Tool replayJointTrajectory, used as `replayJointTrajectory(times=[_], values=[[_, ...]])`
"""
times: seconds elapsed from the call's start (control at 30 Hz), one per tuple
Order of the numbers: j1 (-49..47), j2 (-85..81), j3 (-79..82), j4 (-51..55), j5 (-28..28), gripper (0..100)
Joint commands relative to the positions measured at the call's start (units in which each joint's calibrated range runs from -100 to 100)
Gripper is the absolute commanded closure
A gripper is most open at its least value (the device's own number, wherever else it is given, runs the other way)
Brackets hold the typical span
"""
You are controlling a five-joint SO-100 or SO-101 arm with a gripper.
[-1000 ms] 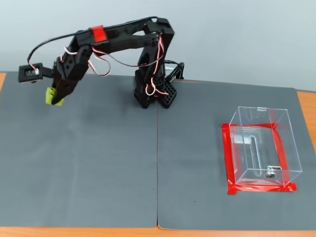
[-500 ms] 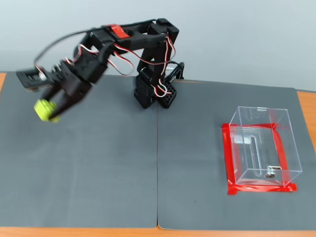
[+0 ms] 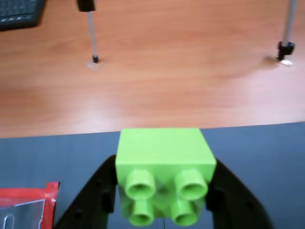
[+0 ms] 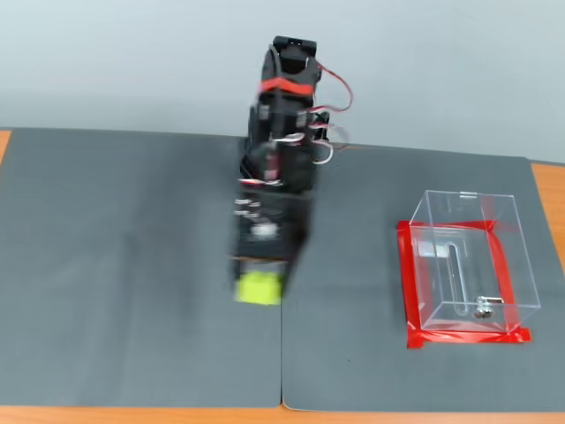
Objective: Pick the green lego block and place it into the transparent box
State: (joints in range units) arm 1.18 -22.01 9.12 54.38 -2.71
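Fixed view: a wooden desk (image 4: pixel 540 185) carries two grey mats (image 4: pixel 132 265) side by side, and the black arm (image 4: pixel 281 132) reaches from 12 o'clock toward the centre, slightly blurred. At 3 o'clock the clear box (image 4: pixel 468 256) stands upright on the right mat, bordered by red tape (image 4: pixel 410 291), well apart from the arm. The end effector (image 4: pixel 258 284) sits near centre, clamped on the green block (image 4: pixel 257 288), which shows just below the arm's black body. Wrist view: the block (image 3: pixel 164 167) fills the lower middle, its four studs toward the camera, with a black finger (image 3: pixel 95 200) pressed to each side at 7 and 5 o'clock. Red tape (image 3: pixel 28 193) and a corner of the box (image 3: pixel 21 212) show at 8 o'clock; a keyboard (image 3: pixel 19 12) lies at 11 o'clock.
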Motion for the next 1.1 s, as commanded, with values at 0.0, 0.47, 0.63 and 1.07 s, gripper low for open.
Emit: replayJointTrajectory(times=[0.0,0.47,0.63,1.07], values=[[-12.2,-3.8,-3.1,0.1,-0.1,94],[-32.8,-4.0,-2.9,0.1,-0.4,94],[-39.0,-3.9,-2.6,0.1,-0.4,94],[-47.4,0.7,-2.7,0.1,-0.4,94]])
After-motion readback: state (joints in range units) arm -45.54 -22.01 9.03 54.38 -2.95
